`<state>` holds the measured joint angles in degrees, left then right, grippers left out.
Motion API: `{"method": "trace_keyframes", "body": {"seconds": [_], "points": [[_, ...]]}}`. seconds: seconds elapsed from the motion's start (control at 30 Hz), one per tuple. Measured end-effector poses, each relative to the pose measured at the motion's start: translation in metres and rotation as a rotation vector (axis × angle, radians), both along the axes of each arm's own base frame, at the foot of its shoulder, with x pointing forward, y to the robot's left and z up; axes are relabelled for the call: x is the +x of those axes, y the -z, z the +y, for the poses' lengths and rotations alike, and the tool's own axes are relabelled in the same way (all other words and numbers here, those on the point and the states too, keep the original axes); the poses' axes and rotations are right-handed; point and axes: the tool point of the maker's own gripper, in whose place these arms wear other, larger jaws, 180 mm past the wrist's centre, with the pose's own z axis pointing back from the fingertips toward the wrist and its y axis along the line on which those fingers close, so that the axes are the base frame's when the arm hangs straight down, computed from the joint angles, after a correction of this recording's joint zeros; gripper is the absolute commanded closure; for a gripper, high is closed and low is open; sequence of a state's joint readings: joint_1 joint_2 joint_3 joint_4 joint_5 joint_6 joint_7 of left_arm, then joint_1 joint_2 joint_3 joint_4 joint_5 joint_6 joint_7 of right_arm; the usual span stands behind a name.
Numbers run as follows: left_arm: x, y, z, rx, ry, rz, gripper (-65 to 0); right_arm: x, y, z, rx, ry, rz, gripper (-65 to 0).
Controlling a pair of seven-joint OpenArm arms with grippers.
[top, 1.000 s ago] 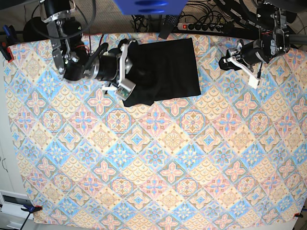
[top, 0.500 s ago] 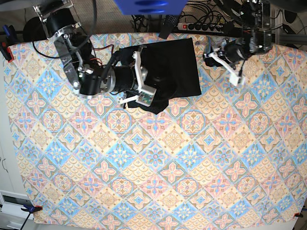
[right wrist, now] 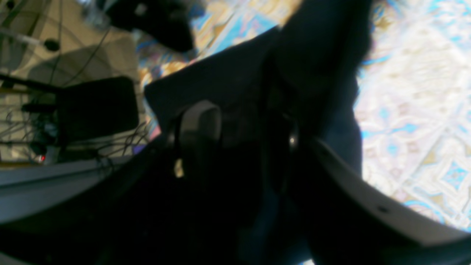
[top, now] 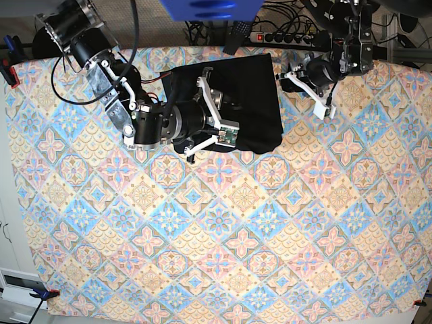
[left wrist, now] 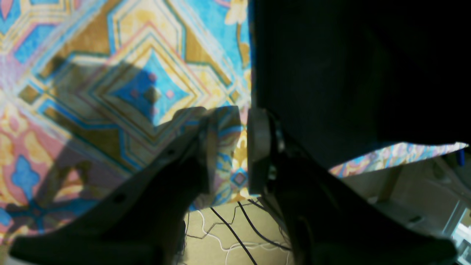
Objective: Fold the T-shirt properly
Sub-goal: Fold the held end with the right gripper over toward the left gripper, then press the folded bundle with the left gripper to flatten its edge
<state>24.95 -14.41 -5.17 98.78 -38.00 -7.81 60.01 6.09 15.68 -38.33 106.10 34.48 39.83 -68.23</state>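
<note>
The black T-shirt lies folded at the back middle of the patterned tablecloth. My right gripper hovers over the garment's left half. In the blurred right wrist view its jaws stand apart, with dark T-shirt cloth in and behind the gap; I cannot tell if the cloth touches the pads. My left gripper sits just off the T-shirt's right edge. In the left wrist view its pads are a narrow gap apart with only tablecloth between them, the T-shirt to the right.
The table's back edge runs close behind the shirt. Beyond it lie a power strip and loose cables on the floor. A clamp grips the cloth at the far left edge.
My right arm has swept rightward across the shirt, carrying its left part over the rest, and its jaws have widened. My left gripper has moved left toward the shirt's right edge.
</note>
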Motion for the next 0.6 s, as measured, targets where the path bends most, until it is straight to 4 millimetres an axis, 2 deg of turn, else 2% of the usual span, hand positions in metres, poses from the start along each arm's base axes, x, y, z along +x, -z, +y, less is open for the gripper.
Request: {"method": "trace_keyframes", "body": {"seconds": [0.1,0.17,0.2,0.3,0.37,0.43,0.53,0.6], "points": [[0.000,0.000,0.000,0.001,0.001,0.001,-14.3,0.008,-0.007,-0.003,0.011,0.019,-0.025,-24.6],[0.002,-0.001,0.001,0.002,-0.001,-0.004,-14.3,0.022,-0.017,-0.015,0.041,0.076,-0.049,-24.6],[0.001,-0.001,0.000,0.000,-0.001,-0.004,-14.3,0.031,-0.020,-0.026,0.041,0.108,-0.059,-24.6],[0.000,0.000,0.000,-0.001,-0.002,-0.001,-14.4,0.059,-0.015,-0.080,-0.042,0.270,-0.093,-24.6],[0.001,0.000,0.000,-0.002,-0.001,-0.001,-14.4,0.059,-0.010,-0.098,-0.064,0.317,-0.081,-24.6],[0.000,0.000,0.000,-0.002,-0.002,-0.001,-14.3,0.053,-0.004,-0.097,-0.069,0.311,-0.061,-24.6],[0.000,-0.001,-0.001,-0.003,0.002,-0.002,-14.4,0.048,0.000,-0.086,-0.070,0.279,-0.065,-24.6],[0.003,-0.012,-0.005,0.004,0.018,-0.033,-14.6,0.048,0.007,-0.087,-0.145,0.250,-0.106,-24.6]]}}
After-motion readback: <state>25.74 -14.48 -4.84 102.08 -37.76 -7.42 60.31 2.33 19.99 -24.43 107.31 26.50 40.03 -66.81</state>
